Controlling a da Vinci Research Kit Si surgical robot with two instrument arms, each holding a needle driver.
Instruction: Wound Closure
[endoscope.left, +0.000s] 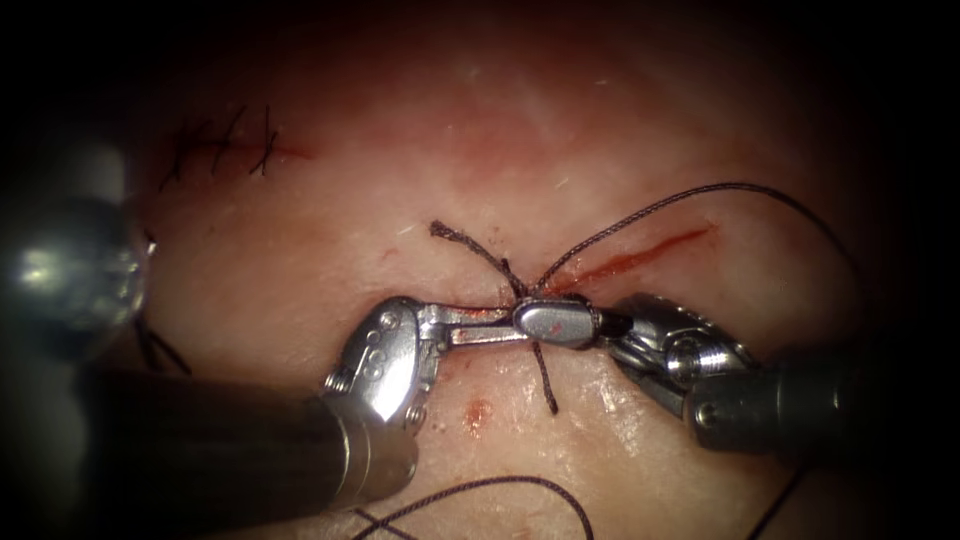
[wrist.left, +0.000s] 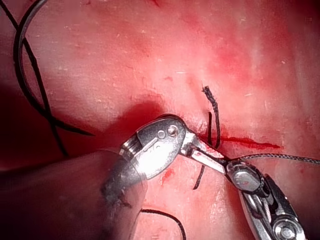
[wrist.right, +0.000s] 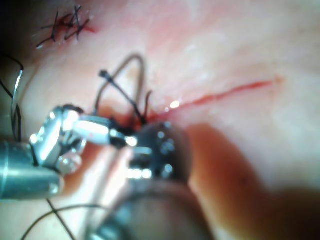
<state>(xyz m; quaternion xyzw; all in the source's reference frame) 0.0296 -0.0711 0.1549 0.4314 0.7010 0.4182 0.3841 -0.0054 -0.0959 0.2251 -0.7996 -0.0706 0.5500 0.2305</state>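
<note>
Left tool (endoscope.left: 480, 330) and right tool (endoscope.left: 560, 322) meet tip to tip at the knot on the cut (endoscope.left: 640, 258), both clamped on thread (endoscope.left: 640, 212); needle location: cannot tell. Risk: uneven tension tearing tissue (endoscope.left: 520, 130)

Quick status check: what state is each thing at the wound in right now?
Cut: open right of the stitch, red-lined.
Thread: through the cut, frayed ends free.
Left tool: tip at the stitch.
Right tool: tip meeting the left tool's.
Older stitches: in place, upper left.
</note>
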